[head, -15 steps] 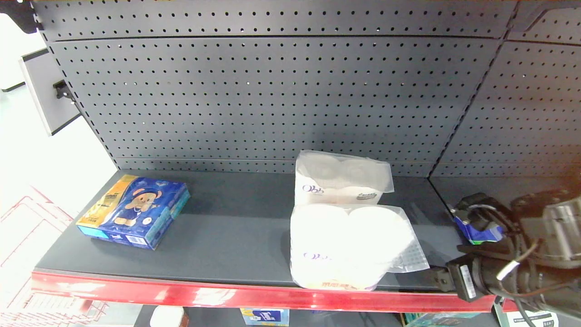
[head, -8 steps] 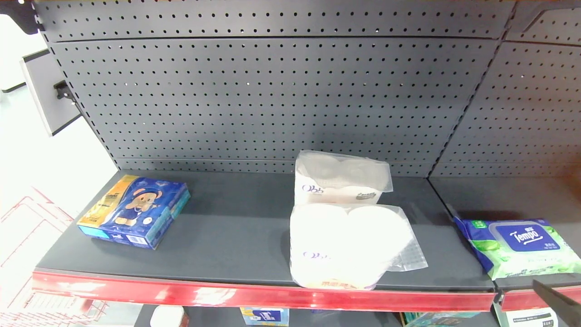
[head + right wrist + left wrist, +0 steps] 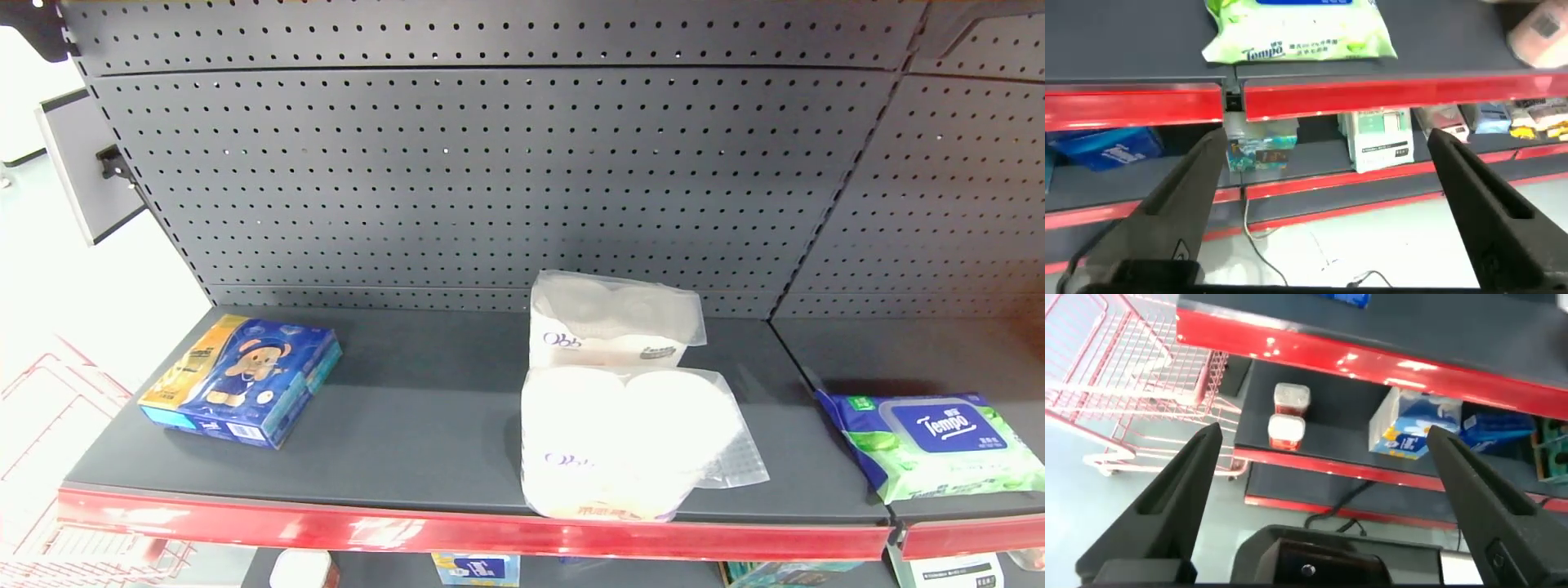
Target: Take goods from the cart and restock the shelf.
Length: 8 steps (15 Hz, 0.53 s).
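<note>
I am seeing the wipes pack (image 3: 935, 445) lying at the near right edge of the shelf (image 3: 424, 425); that placement is looking complete. The left gripper (image 3: 1324, 434) and right gripper (image 3: 1327, 137) are hanging open, empty. I am judging another pickup from the cart (image 3: 1118, 388) is pending

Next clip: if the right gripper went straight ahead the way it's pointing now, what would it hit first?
Likely the lower shelf: the open right gripper aims below the red shelf edge, about at the white box there. Depth is unclear; the wipes pack lies above that line.
</note>
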Tool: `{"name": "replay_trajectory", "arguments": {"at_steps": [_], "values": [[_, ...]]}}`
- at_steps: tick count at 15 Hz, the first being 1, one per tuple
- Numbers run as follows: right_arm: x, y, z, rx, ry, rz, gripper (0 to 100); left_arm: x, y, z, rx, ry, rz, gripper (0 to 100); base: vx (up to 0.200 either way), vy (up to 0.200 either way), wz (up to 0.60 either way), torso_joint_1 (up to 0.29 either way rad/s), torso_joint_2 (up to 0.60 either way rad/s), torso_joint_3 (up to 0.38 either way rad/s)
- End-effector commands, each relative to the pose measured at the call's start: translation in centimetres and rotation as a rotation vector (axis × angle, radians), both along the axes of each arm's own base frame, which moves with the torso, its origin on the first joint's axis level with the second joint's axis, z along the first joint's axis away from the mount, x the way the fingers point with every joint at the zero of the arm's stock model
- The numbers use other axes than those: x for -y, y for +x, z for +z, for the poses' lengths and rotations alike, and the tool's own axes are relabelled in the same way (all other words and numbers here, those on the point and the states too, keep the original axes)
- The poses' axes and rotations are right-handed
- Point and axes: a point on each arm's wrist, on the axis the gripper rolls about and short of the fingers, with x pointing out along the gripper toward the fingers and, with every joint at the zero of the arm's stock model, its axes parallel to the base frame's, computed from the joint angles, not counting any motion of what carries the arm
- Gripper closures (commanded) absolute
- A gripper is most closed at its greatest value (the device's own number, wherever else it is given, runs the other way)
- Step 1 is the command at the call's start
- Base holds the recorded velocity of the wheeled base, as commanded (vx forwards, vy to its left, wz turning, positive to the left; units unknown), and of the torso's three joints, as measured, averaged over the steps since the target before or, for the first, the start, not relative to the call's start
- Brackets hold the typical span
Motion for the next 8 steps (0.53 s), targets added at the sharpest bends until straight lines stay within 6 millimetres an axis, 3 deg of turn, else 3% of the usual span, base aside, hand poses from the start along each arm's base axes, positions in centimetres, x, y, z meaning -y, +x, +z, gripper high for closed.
{"name": "replay_trajectory", "arguments": {"at_steps": [1,4,5,7,8], "values": [[-0.1,-0.8,-1.2,0.078,0.033,0.117,0,0.2,-0.1,-3.5,0.063,0.051,-0.056,0,0.000,0.000,0.00,0.000,0.00,0.000],[-0.4,0.1,-1.7,0.178,0.021,0.202,0,0.4,1.9,-3.4,0.265,0.047,-0.147,0,0.000,0.000,0.00,0.000,0.00,0.000],[-0.5,0.7,-2.1,0.277,0.025,0.241,0,0.4,3.6,-5.1,0.376,0.062,-0.143,0,0.000,0.000,0.00,0.000,0.00,0.000],[-0.6,0.7,-1.8,0.302,0.032,0.277,0,0.4,3.8,-5.1,0.420,0.069,-0.126,0,0.000,0.000,0.00,0.000,0.00,0.000],[-0.9,0.7,-2.2,0.259,0.081,0.412,0,0.3,3.8,-5.5,0.379,0.078,-0.103,0,0.000,0.000,0.00,0.000,0.00,0.000]]}}
